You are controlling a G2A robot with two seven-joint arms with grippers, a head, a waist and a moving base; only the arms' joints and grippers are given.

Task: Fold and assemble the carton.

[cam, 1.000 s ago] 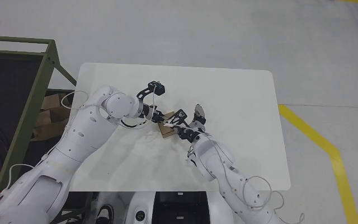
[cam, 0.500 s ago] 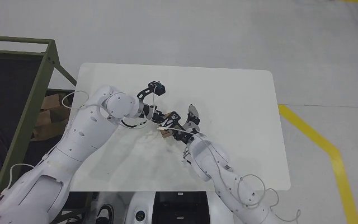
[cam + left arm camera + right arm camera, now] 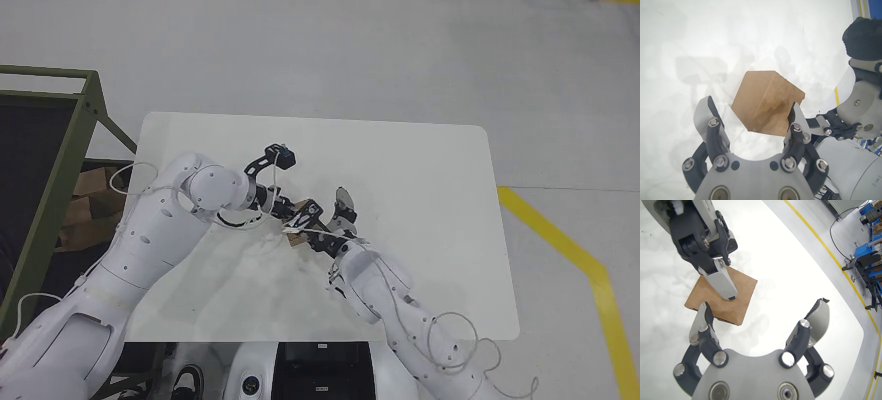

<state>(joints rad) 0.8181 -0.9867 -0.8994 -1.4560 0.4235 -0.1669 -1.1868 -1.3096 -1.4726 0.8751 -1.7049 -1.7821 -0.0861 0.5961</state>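
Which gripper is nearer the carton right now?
Left. The left gripper hangs over the carton, one finger touching it; the right gripper sits beside it, one finger at its edge.

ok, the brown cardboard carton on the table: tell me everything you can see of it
The brown cardboard carton is already assembled. It is a small, plain, roughly cube-shaped box with a darker blotch on one panel and raw edges. It stands on the white table, near its middle. The left hand is open around it, with one fingertip pressing on its upper face. The open right hand has one fingertip at the carton's edge; whether it touches is unclear.
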